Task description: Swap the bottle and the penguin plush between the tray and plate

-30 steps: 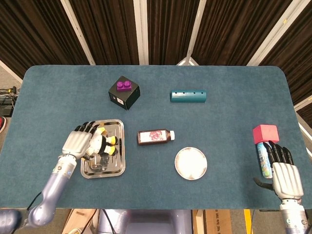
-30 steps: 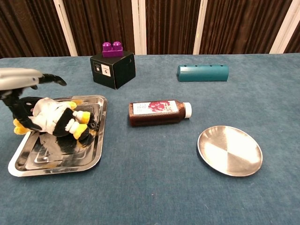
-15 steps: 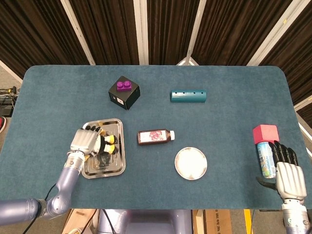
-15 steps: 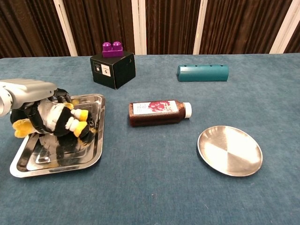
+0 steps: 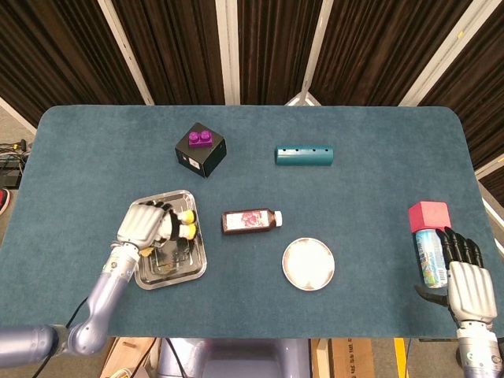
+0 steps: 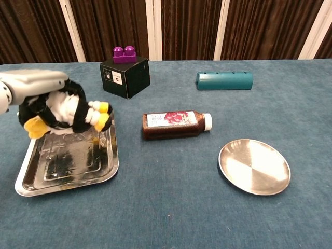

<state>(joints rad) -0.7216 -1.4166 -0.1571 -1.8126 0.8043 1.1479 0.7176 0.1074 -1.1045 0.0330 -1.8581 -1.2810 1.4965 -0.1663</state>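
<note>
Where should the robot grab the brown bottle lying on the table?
Probably around the middle of the brown bottle, coming from above. It lies on its side, white cap toward the robot's right, with open cloth along both long sides for fingers and thumb.

On the teal tabletop [image 5: 362, 228], the left robot hand [image 5: 143, 224] grips the penguin plush [image 5: 177, 227] over the far part of the metal tray [image 5: 179, 270]. Just right of the tray a brown bottle [image 5: 250, 221] lies on its side, and the round plate [image 5: 308, 264] sits nearer, to its right. At the near right edge, the right robot hand [image 5: 465, 282] rests beside a can [image 5: 426, 253] and a red block [image 5: 428, 215]. Farther off stand a black box [image 5: 200, 153] and a teal bar [image 5: 304, 155].
</note>
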